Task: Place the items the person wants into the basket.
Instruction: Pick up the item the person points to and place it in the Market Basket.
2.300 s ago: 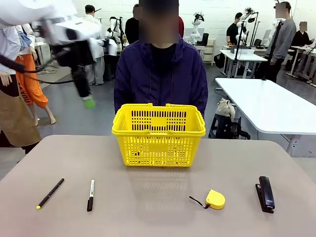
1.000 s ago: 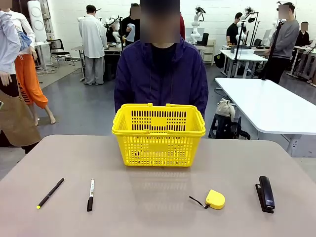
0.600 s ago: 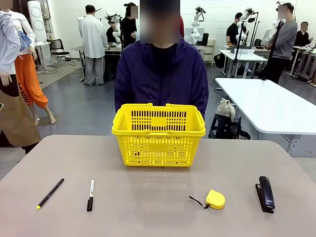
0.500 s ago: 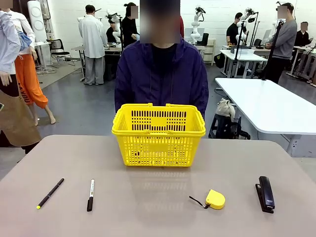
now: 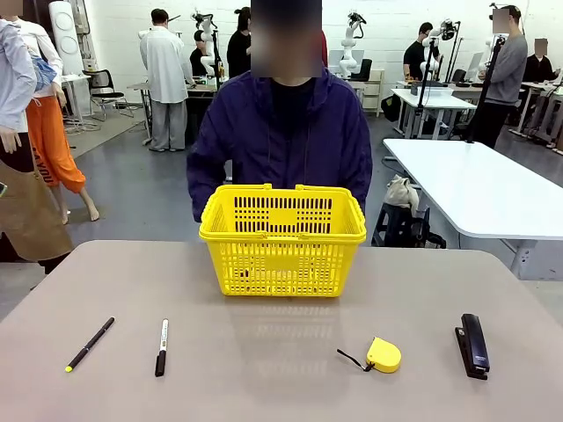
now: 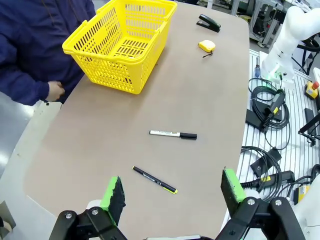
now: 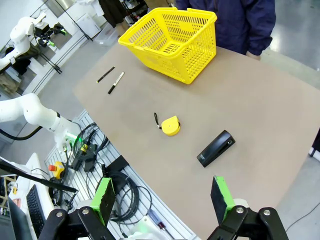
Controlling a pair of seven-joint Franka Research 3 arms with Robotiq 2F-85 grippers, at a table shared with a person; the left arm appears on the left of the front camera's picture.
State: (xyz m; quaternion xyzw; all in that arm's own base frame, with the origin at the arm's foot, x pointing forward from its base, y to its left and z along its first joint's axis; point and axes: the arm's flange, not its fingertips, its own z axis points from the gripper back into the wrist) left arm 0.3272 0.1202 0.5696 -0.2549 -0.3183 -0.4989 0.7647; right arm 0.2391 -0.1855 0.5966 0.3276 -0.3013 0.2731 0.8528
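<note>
The front camera sits well above the surface (image 5: 281, 387), back on the near side, facing forward and down across the basket (image 5: 282, 239) to the person (image 5: 286, 132) at the far side. The left wrist camera hangs high off the left end and looks down past the left claw (image 6: 172, 192) toward the right end. The right wrist camera hangs high off the right end and looks down past the right claw (image 7: 162, 196) toward the left end. All three share the top of the surface, with basket, pen (image 5: 89, 344), marker (image 5: 161, 346), tape (image 5: 383, 354) and stapler (image 5: 473, 345).
</note>
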